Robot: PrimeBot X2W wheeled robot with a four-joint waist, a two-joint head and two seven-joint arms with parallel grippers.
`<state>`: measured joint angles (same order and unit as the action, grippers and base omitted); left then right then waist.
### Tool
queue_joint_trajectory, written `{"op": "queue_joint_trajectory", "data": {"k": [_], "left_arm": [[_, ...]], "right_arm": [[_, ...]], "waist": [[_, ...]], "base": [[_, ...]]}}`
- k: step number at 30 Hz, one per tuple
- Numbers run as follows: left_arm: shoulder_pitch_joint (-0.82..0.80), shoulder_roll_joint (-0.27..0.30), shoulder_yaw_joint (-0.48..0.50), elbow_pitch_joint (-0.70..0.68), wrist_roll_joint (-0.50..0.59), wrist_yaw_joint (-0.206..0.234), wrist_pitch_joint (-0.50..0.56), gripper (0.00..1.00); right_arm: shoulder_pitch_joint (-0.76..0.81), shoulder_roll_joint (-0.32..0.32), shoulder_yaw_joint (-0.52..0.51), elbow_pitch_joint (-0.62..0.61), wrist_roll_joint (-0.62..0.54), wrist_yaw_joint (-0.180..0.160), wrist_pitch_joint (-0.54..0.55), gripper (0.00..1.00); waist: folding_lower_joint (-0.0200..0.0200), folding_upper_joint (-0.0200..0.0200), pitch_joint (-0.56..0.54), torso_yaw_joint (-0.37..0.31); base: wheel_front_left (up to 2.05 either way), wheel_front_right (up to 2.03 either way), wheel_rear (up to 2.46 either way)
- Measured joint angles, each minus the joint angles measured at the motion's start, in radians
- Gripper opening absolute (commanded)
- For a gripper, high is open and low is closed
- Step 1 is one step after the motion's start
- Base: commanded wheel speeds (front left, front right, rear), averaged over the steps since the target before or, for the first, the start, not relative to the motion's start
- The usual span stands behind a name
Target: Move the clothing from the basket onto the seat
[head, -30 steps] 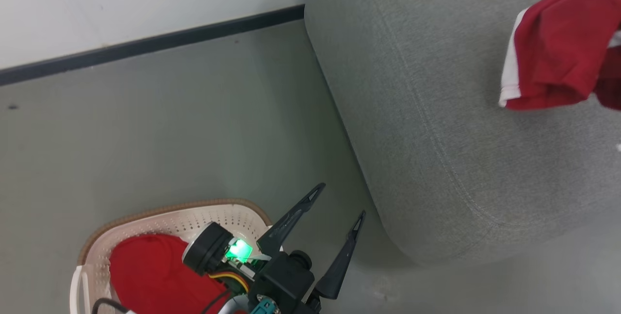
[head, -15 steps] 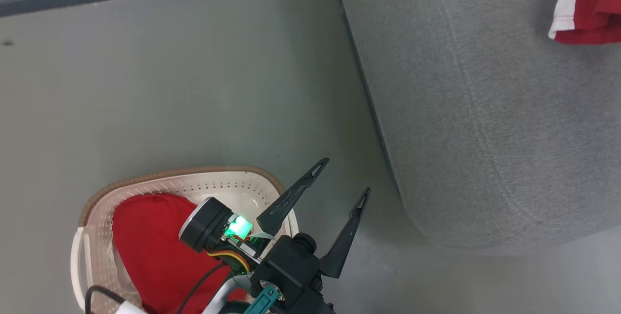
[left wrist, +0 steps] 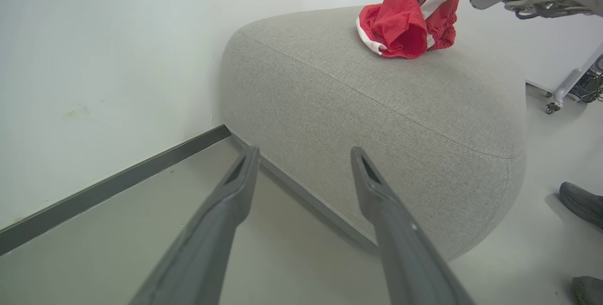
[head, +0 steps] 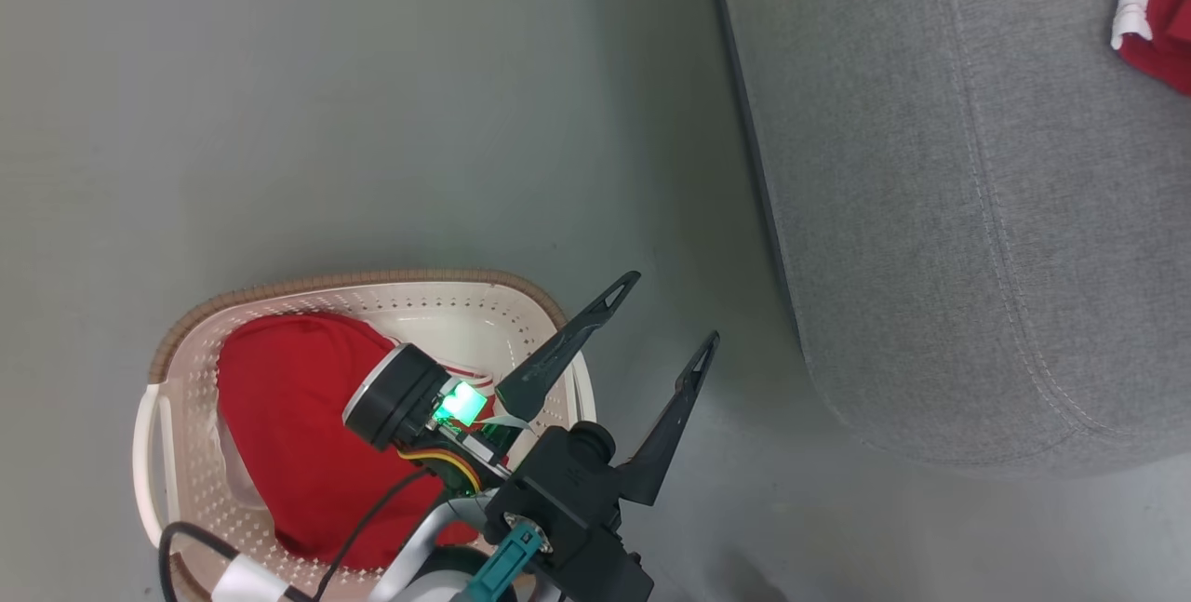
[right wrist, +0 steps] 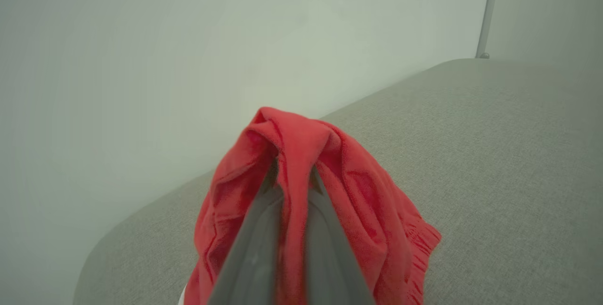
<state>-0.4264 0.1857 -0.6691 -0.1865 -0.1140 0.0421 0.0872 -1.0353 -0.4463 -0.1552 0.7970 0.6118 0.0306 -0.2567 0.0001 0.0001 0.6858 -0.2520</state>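
Observation:
The cream basket (head: 186, 369) with a brown rim stands on the floor at the lower left and holds red clothing (head: 288, 434). My left gripper (head: 675, 309) is open just right of the basket, with nothing between its fingers (left wrist: 221, 215). The grey seat (head: 940, 193) fills the right side. My right gripper (right wrist: 292, 173) is shut on a red garment (right wrist: 358, 201) with white trim that hangs down onto the seat top (left wrist: 400, 27). A corner of that garment (head: 1154, 20) shows at the head view's right edge.
A white wall with a dark baseboard (left wrist: 113, 192) runs behind the seat (left wrist: 377, 121). Two dark shoes (left wrist: 582, 203) of a person stand on the floor to the right. A wheeled metal stand (left wrist: 565, 88) is at the far right.
The head camera has tilted down: basket and seat have shifted up in the picture and the wall has left it. Both grippers keep their states.

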Motion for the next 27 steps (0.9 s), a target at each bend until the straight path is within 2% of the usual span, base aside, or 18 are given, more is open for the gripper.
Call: {"op": "queue_joint_trajectory", "data": {"k": [12, 13, 14, 15, 16, 27], "left_arm": [[-0.002, -0.007, 0.002, 0.034, 0.0, -0.005, -0.023, 1.0], [-0.002, -0.008, 0.001, 0.038, 0.0, -0.008, -0.024, 1.0], [-0.002, -0.009, 0.002, 0.042, 0.0, -0.008, -0.029, 1.0], [-0.002, -0.008, 0.003, 0.045, -0.001, -0.008, -0.029, 1.0], [-0.002, -0.008, 0.005, 0.049, -0.001, -0.008, -0.031, 1.0], [-0.002, -0.027, 0.005, 0.093, -0.012, -0.008, -0.07, 1.0]], "right_arm": [[-0.047, -0.004, 0.007, 0.117, 0.004, 0.02, 0.0, 0.0], [-0.047, -0.007, 0.006, 0.125, 0.004, 0.023, 0.0, 0.12], [-0.049, -0.012, 0.006, 0.133, 0.004, 0.023, 0.0, 0.3], [-0.054, -0.012, 0.006, 0.142, 0.004, 0.024, 0.0, 0.6], [-0.059, -0.012, 0.007, 0.149, 0.004, 0.024, 0.0, 1.0], [-0.062, -0.012, 0.027, 0.196, -0.033, 0.04, 0.0, 1.0]], "waist": [[-0.0001, 0.0, 0.007, 0.017], [-0.0001, 0.0, 0.006, 0.018], [-0.0001, 0.0, 0.004, 0.02], [-0.0001, 0.0, 0.001, 0.021], [-0.0001, 0.0, -0.001, 0.022], [-0.0001, -0.0002, -0.051, 0.026]], "base": [[0.0, 0.0, 0.0], [0.0, 0.0, 0.0], [0.0, 0.0, 0.0], [0.0, 0.0, 0.0], [0.0, 0.0, 0.0], [0.0, 0.0, 0.0]]}}
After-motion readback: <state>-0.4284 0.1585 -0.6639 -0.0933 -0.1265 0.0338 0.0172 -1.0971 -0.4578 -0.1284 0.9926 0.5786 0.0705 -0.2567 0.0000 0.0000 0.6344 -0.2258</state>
